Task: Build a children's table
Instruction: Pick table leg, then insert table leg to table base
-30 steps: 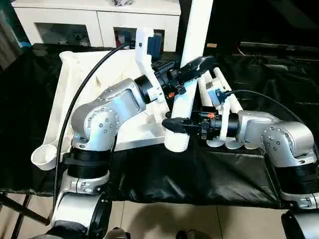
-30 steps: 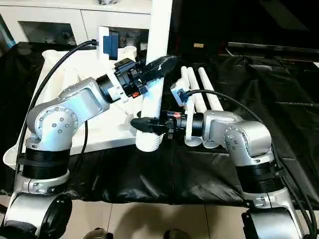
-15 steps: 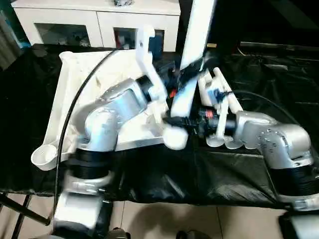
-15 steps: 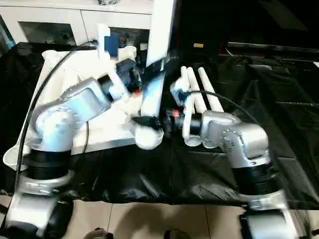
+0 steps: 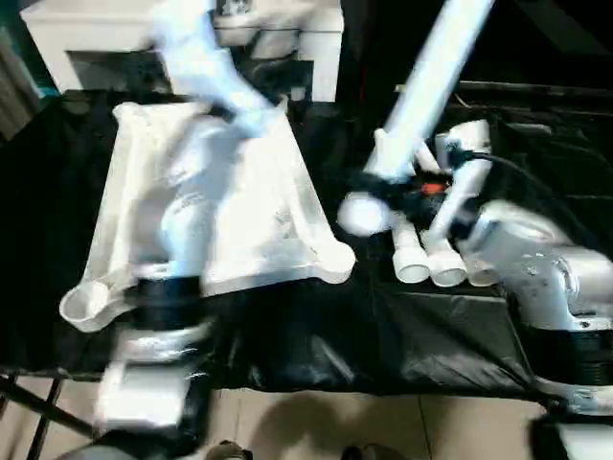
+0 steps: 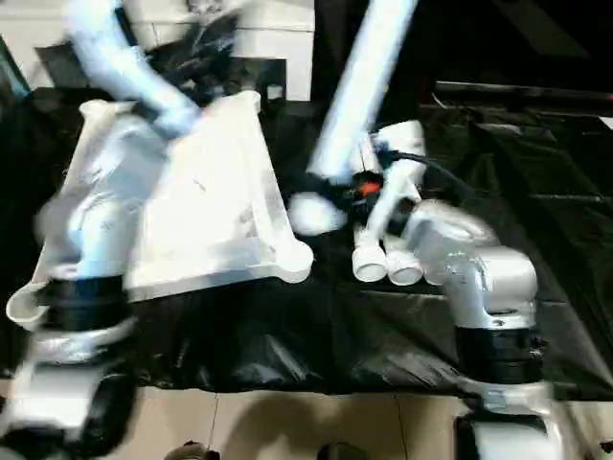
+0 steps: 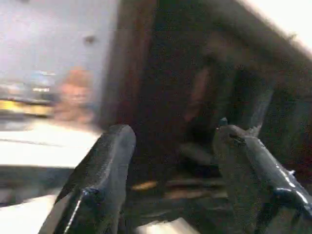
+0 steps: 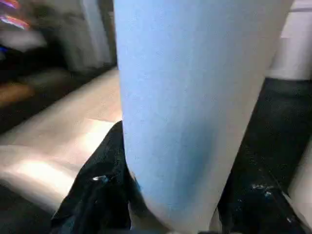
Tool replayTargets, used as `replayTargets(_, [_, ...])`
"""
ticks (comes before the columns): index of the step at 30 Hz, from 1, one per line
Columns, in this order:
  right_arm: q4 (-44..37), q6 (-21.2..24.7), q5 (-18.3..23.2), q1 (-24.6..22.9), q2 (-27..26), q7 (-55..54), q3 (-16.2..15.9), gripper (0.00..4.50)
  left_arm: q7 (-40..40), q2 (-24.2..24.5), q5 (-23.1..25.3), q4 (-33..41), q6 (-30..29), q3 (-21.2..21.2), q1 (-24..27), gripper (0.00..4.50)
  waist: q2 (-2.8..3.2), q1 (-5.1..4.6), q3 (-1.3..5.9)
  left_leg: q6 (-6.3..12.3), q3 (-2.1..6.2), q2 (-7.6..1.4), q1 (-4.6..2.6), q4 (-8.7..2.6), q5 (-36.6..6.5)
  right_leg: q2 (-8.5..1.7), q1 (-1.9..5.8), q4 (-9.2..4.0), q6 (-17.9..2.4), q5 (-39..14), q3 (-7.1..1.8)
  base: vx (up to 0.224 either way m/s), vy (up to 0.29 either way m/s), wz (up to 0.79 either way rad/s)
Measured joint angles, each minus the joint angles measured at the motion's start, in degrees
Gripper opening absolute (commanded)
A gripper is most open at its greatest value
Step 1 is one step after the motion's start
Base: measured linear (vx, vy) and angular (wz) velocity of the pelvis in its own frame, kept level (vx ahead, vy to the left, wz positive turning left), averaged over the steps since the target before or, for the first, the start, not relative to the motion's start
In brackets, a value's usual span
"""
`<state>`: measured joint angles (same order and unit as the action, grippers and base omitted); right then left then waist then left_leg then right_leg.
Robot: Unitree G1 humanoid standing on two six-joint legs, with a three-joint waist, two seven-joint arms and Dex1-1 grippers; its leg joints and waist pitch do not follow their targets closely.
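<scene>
Leg [image 5: 421, 96], a second ago gripped by both, is pinched only by the right gripper [image 8: 170, 195]; the left gripper [image 7: 170, 161], fingers spread, has withdrawn, so socketing into the tabletop [image 5: 230, 220] remains.

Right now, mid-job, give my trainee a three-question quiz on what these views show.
1. True or false: the right pincer is shut on a leg.
2. The left pincer is: A) shut on a leg, B) open and holding nothing, C) pressing on the tabletop.
3. Fill in: the spare legs lie on the black cloth beside the ____.

Key: 1 true; 2 B; 3 tabletop.
</scene>
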<state>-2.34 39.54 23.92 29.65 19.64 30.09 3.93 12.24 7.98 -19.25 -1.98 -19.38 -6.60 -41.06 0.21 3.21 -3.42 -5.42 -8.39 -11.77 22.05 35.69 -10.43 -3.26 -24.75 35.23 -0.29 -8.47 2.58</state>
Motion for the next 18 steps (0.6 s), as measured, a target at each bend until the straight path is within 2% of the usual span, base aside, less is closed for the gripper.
replayTargets(3, [-0.25, -2.21, -2.20, -3.56, -1.97, -4.10, 0.48, 1.91, 2.19, 3.87, 5.85, -0.76, 1.19, 4.69, 7.15, 3.03, 0.09, -0.01, 0.06, -0.01, -0.01, -0.03, 0.12, -0.04, 0.01, 0.01, -0.15, -0.01, 0.04, -0.02, -0.01, 0.000, 0.000, 0.00])
replayTargets(6, [-2.07, -2.44, -3.61, -7.04, -3.59, -7.75, -0.08, 1.91, 4.41, 3.58, 6.48, 0.42, 1.10, 7.89, 12.30, 3.03, 0.13, 0.33, 0.05, 0.00, -0.01, 0.00, 0.16, -0.04, 0.00, -0.03, -0.14, -0.07, 0.01, -0.01, -0.04, 0.000, 0.000, 0.00])
replayTargets(9, [-3.84, -7.35, -5.99, -11.36, -6.15, -11.71, 0.19, 1.91, 3.69, 2.62, 6.65, 2.78, 1.91, 8.74, 17.24, 3.03, 0.18, 0.10, 0.06, 0.01, -0.05, -0.01, 0.10, -0.06, -0.02, -0.02, -0.11, -0.09, -0.04, 0.03, -0.05, 0.000, 0.000, 0.00])
replayTargets(12, [-4.41, -11.32, -8.13, -12.26, -8.22, -15.15, 0.93, 1.91, 2.15, 2.13, 6.76, 3.30, 1.92, 8.79, 20.15, 3.03, 0.30, -0.44, 0.09, 0.00, -0.06, 0.00, 0.02, -0.04, 0.00, -0.02, -0.11, -0.03, 0.05, 0.00, -0.06, 0.000, 0.000, 0.00])
replayTargets(15, [-4.78, -15.89, -11.29, -12.25, -7.91, -17.42, 0.77, 1.91, 2.72, 2.04, 7.70, 2.15, 3.44, 9.01, 20.63, 3.03, 0.28, -1.16, 0.13, 0.00, -0.07, 0.01, -0.02, -0.05, -0.01, -0.01, -0.09, -0.07, 0.10, -0.01, -0.04, 0.000, 0.000, 0.00])
replayTargets(18, [-4.83, -16.48, -11.43, -12.79, -7.55, -16.69, 0.00, 1.91, 5.86, 4.32, 8.97, -1.92, 4.88, 10.12, 19.47, 3.03, 0.21, -1.46, 0.18, 0.00, -0.06, 0.12, -0.02, -0.05, -0.01, 0.00, -0.09, -0.12, 0.14, 0.01, -0.02, 0.000, 0.000, 0.00])
